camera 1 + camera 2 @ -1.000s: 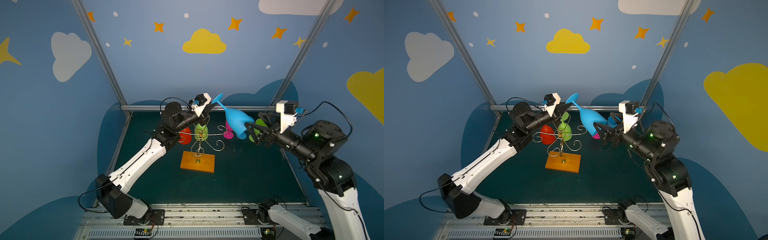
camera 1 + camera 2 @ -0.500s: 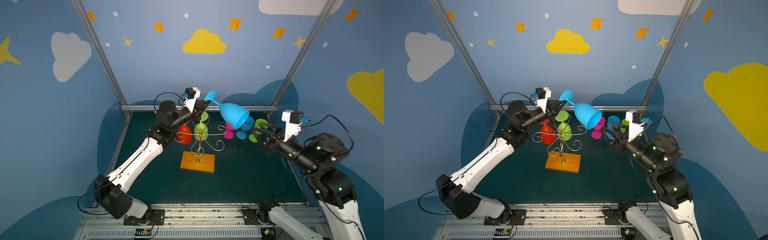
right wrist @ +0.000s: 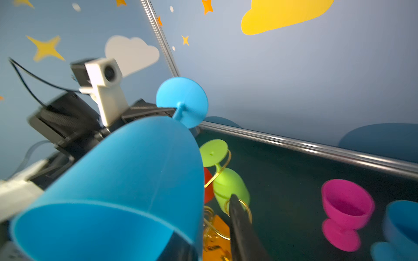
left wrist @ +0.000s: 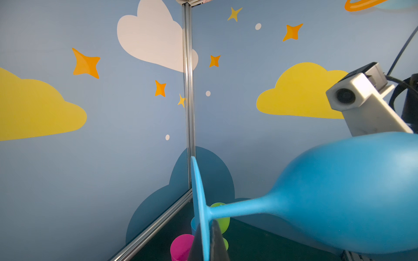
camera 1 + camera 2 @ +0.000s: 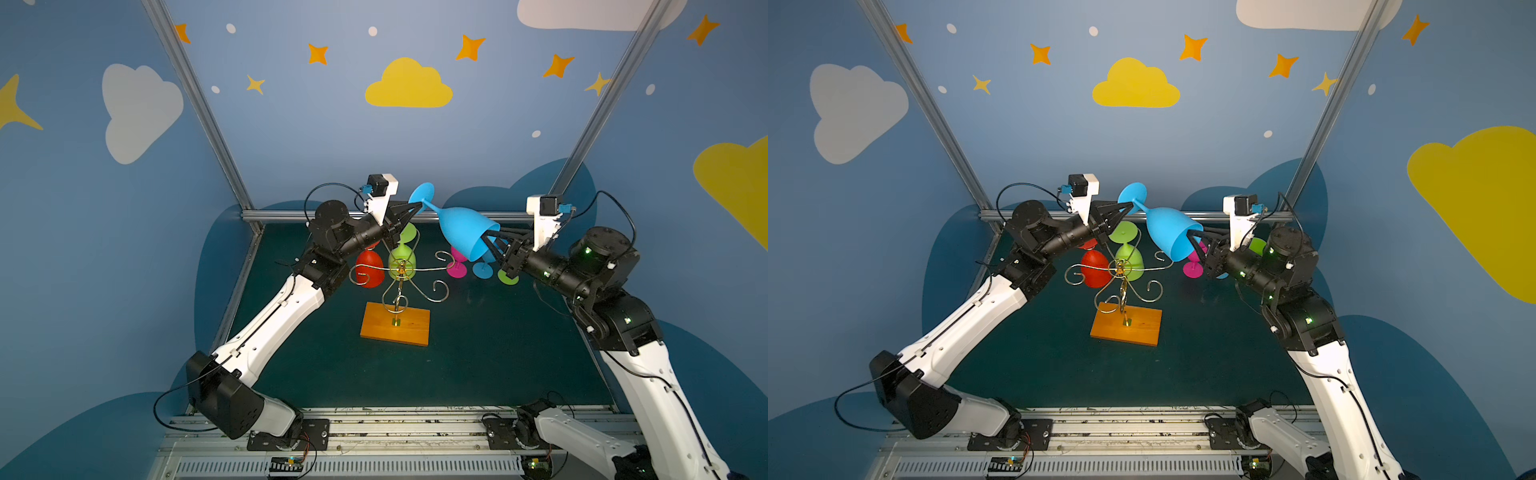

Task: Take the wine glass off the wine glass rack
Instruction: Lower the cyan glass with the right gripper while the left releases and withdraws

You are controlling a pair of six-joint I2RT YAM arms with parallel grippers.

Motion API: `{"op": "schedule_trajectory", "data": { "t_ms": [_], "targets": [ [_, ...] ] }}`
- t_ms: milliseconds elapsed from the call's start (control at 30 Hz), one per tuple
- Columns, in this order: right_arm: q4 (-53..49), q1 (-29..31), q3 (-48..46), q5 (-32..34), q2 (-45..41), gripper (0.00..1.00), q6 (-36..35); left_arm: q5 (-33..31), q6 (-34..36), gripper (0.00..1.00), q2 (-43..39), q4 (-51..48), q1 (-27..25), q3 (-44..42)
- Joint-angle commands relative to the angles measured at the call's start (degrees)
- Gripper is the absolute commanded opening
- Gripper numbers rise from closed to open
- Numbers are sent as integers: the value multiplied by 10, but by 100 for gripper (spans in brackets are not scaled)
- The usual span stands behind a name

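Blue wine glass (image 5: 465,232) hangs clear above the wine glass rack (image 5: 409,332), tipped sideways, matte and opaque! Left pincer (image 5: 414,207) pinches its foot. Right pincer (image 5: 490,240) straddles the bowl's rim, narrow, grip unclear. Rack carries a green glass (image 5: 402,261) and a red glass (image 5: 369,269), both upside down.

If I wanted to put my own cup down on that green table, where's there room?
The widest bare mat lies between the rack's wooden base and the near metal rail. Also free: between that base and the right arm. Crowded: the far right, where the pink glass, blue glass and green glass stand.
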Motion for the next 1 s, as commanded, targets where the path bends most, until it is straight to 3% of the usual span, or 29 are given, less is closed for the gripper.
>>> {"op": "schedule_trajectory", "data": {
  "t_ms": [0, 133, 167, 233, 267, 333, 467, 700, 833, 967],
  "targets": [
    [28, -4, 21, -18, 6, 4, 6, 13, -9, 3, -14, 14, 4, -5],
    [22, -5, 25, 1, 2, 0, 7, -4, -9, 7, -12, 13, 7, -2],
    [18, -7, 26, 11, -2, 0, 6, -15, -13, 17, -13, 15, 9, -3],
    [3, -11, 31, 37, -9, 0, -3, -41, -25, 55, -17, 18, 11, -5],
    [-6, -13, 33, 54, -16, 0, -11, -55, -30, 64, -19, 17, 14, -7],
    [-28, -19, 39, 85, -28, 0, -26, -74, -35, 72, -26, 12, 21, -9],
    [-97, -28, 56, 141, -54, 0, -65, -109, -63, 78, -44, 10, 47, -21],
    [-315, -29, 90, 267, -72, 0, -129, -135, -172, 79, -85, -43, 145, -48],
    [-409, -29, 88, 334, -75, 0, -142, -109, -258, 79, -113, -66, 218, -91],
    [-459, -29, 74, 352, -54, 0, -145, -66, -313, 77, -138, -73, 266, -140]
  ]
}}
